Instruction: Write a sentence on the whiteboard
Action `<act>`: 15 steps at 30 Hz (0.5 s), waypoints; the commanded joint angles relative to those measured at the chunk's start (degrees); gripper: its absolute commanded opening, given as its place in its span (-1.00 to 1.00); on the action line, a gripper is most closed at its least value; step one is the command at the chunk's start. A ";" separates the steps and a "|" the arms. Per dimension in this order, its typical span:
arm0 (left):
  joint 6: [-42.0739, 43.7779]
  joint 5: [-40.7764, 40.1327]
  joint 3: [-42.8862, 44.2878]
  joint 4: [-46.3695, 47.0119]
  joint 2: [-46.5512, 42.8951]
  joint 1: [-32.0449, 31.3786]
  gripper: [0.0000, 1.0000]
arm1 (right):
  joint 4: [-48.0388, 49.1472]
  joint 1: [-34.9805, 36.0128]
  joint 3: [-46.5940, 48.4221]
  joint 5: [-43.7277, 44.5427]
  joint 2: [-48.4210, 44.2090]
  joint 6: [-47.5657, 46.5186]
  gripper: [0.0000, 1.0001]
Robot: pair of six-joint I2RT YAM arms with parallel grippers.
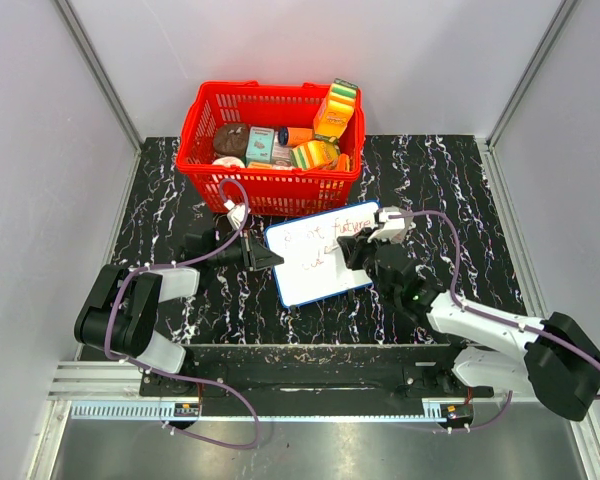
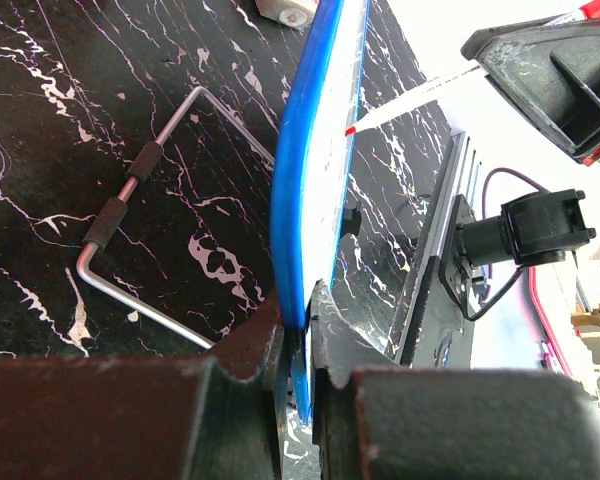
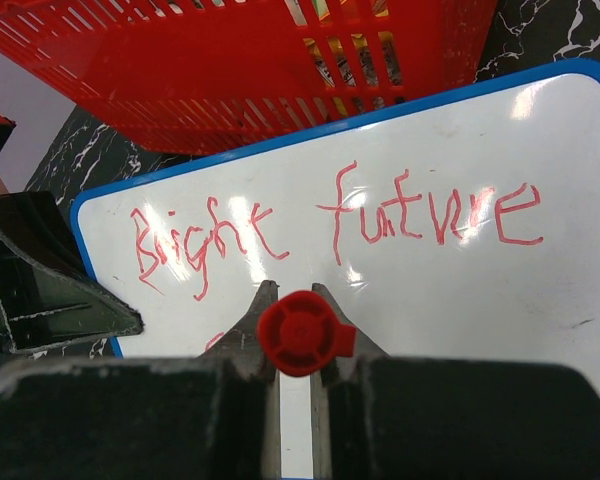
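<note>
The whiteboard (image 1: 315, 272) lies near the middle of the desk (image 1: 460, 180), turned a little, just beside the near side of a red basket (image 1: 270, 192) that stands at the far edge of the desk. The basket is full of small packages.

The left tool (image 1: 270, 257) is clenched on the left edge of the whiteboard. In the left wrist view the blue frame (image 2: 298, 200) goes between the two fingers (image 2: 250, 350), and they press on it from both sides.

The right tool (image 1: 352, 243) is over the right half of the whiteboard, and it is clenched on a red marker (image 3: 298, 333). The right wrist view shows the round red end of the marker between the fingers (image 3: 262, 305). In the left wrist view the marker (image 2: 410, 98) has a white body and a red tip, and the tip comes down to the face of the board.

The sentence (image 3: 340, 206) is in thin red letters on the far part of the whiteboard. It reads "Bright future". A second line begins under it, but it is too small and partly hidden, so it cannot be read.

A bent metal wire (image 2: 130, 250) with two black sleeves is the stand behind the whiteboard.
</note>
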 commanded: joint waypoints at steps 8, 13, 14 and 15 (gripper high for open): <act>5.94 -6.01 0.49 -2.30 -0.15 -0.85 -1.00 | -1.74 -0.55 -2.54 -1.87 -1.78 1.18 -1.00; 6.03 -6.01 0.48 -2.30 -0.15 -0.94 -1.00 | -2.09 -0.55 -3.15 -1.87 -2.30 1.53 -1.00; 5.94 -6.01 0.49 -2.39 -0.15 -0.94 -1.00 | -2.18 -0.55 -3.33 -1.87 -2.48 1.53 -1.00; 5.94 -6.09 0.49 -2.39 -0.15 -0.94 -1.00 | -2.18 -0.55 -3.42 -1.87 -2.57 1.70 -1.00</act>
